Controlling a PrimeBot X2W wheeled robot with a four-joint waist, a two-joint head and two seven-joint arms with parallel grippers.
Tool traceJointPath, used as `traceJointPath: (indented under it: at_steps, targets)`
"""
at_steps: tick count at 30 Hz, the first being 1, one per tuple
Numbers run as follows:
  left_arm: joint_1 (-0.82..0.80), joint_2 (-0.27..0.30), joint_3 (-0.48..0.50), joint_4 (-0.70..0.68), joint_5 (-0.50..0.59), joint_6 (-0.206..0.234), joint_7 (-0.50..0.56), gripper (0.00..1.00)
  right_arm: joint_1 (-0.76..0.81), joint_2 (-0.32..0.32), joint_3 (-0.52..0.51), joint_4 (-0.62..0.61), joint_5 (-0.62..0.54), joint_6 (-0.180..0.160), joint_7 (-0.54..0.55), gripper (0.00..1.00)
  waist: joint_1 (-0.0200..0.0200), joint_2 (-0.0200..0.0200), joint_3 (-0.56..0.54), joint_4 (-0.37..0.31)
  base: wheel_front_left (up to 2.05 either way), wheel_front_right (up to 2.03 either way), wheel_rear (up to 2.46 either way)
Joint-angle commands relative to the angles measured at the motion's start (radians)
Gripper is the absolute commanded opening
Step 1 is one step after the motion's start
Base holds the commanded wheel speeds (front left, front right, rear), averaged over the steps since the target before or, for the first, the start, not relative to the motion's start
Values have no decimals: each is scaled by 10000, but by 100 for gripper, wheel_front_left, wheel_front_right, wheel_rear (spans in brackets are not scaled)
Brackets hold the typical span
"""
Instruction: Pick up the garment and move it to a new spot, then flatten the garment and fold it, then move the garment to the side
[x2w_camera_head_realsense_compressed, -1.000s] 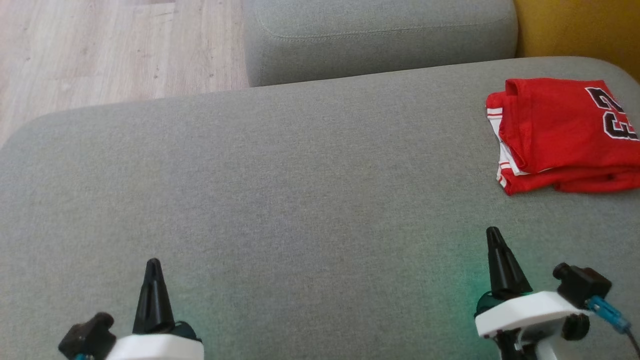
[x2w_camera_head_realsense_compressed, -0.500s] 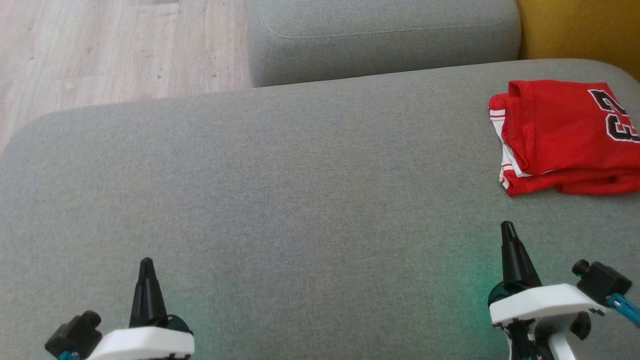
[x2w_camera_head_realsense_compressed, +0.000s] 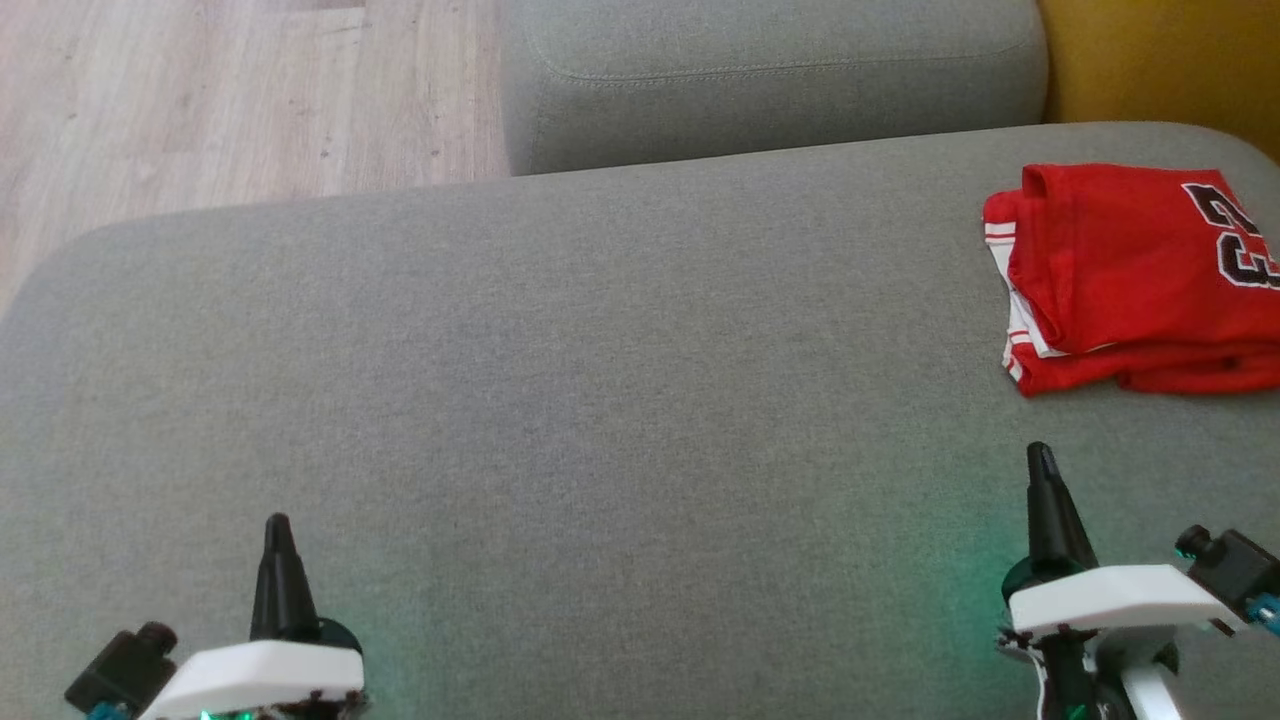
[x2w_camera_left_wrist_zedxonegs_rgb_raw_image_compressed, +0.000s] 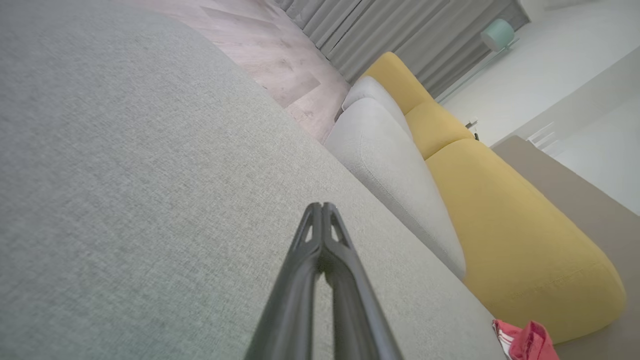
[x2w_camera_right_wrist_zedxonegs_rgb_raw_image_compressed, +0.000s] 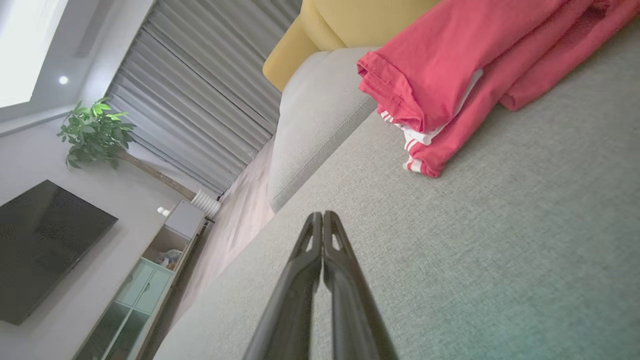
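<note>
garment (x2w_camera_head_realsense_compressed: 1130, 275) (red, folded) on grey cushion (x2w_camera_head_realsense_compressed: 600, 400) | yellow sofa (x2w_camera_head_realsense_compressed: 1150, 50) beyond | left pincer (x2w_camera_head_realsense_compressed: 277, 522) together | right pincer (x2w_camera_head_realsense_compressed: 1040, 452) together, nearby

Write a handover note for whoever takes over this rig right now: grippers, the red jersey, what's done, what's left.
Left gripper: fingers shut, empty, over the grey sofa seat.
Right gripper: fingers shut, empty, near the red garment, not touching.
The red garment lies folded at the seat's right side.
Done: looks folded and set aside.
Left: probably nothing; check the fold.
</note>
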Motion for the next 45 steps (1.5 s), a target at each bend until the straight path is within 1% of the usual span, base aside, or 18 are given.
traceJointPath:
  at_steps: [1,12,45]
  targets:
    - [-522,110,255,-268,-307,-101,71,0,-547,-171,15,-377,344,-4,92,0,0,0,-3,8,0,0,0]
    - [-715,116,452,-171,-1659,-208,424,0,-618,-183,-223,-424,1781,-4,423,0,0,0,-28,71,0,0,0]
    - [-1233,117,1002,89,-5249,-494,1384,0,-812,-181,-908,-545,5577,-6,1349,0,0,0,-94,237,0,0,0]
